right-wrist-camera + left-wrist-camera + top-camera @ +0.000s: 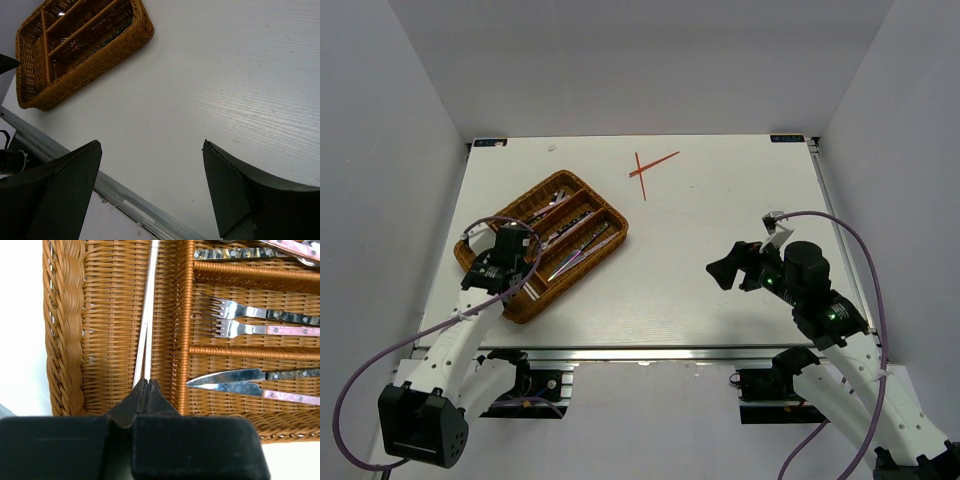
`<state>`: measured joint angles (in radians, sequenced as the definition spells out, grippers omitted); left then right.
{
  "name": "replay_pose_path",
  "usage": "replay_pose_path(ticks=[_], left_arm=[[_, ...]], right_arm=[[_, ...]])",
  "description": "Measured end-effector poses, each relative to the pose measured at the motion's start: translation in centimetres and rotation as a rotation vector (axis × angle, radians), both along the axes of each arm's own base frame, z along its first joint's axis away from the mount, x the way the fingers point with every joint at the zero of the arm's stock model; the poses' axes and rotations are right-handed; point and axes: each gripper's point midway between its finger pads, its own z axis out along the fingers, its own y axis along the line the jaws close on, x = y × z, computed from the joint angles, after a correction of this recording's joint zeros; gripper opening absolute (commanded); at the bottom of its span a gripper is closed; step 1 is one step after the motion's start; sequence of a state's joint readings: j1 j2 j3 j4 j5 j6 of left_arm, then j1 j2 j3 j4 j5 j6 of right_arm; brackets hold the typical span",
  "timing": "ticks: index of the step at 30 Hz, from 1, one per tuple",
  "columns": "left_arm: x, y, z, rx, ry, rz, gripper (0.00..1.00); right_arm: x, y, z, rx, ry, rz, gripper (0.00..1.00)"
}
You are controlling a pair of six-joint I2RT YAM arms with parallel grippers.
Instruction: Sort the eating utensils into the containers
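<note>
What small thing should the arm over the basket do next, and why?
Probably open the left gripper. It is shut and empty above the white chopsticks, which point along the end compartment of the wicker tray, so letting go should drop them in.

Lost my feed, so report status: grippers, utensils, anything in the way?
Left gripper shut and empty above silver-white chopsticks in end compartment of wicker tray. Right gripper open, empty. Red chopsticks crossed on far table. Nothing blocking.

Open desk (pixel 720 215) spans centre and right. Wicker cutlery tray (pixel 578 272) blocks the near left; crossed red chopsticks (pixel 642 172) lie far centre; white walls (pixel 380 150) enclose three sides.
</note>
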<state>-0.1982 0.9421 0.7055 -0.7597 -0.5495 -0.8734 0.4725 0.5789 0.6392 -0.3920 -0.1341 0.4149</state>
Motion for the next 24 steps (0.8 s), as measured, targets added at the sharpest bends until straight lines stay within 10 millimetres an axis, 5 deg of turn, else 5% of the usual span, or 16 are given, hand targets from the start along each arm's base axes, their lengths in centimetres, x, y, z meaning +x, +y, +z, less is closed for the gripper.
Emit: replay_pose_path(ticks=[2, 3, 5, 6, 8, 9, 15, 19, 24], left_arm=[[0.0, -0.1, 0.2, -0.008, -0.008, -0.001, 0.0], [-0.1, -0.1, 0.3, -0.011, -0.012, 0.0, 0.08], [-0.1, -0.1, 1.0, -0.012, -0.021, -0.005, 0.33], [0.0, -0.2, 1.5, -0.016, -0.03, -0.01, 0.58], [0.6, -0.5, 3.1, -0.022, -0.058, -0.035, 0.91], [0.9, -0.7, 4.0, -0.016, -0.071, -0.059, 0.98], [3.2, -2.2, 9.8, 0.017, -0.144, -0.238, 0.98], [3.5, -2.3, 9.5, 0.064, -0.095, -0.31, 0.98], [3.2, -1.8, 8.0, 0.117, -0.032, -0.345, 0.98]], right_arm=[[0.2, 0.3, 0.1, 0.006, -0.001, 0.011, 0.86], [0.2, 0.5, 0.0, 0.006, 0.004, 0.017, 0.87], [0.3, 0.7, -0.2, 0.007, 0.01, 0.027, 0.88], [0.4, 0.8, -0.3, 0.007, 0.014, 0.031, 0.89], [0.7, 1.1, -0.4, 0.008, 0.018, 0.035, 0.89], [0.9, 1.2, -0.5, 0.01, 0.022, 0.035, 0.89], [3.6, 2.2, -3.5, -0.029, 0.12, 0.001, 0.89], [6.9, 2.9, -7.1, -0.135, 0.248, -0.046, 0.89], [15.1, 6.8, -9.1, -0.248, 0.289, -0.076, 0.86]])
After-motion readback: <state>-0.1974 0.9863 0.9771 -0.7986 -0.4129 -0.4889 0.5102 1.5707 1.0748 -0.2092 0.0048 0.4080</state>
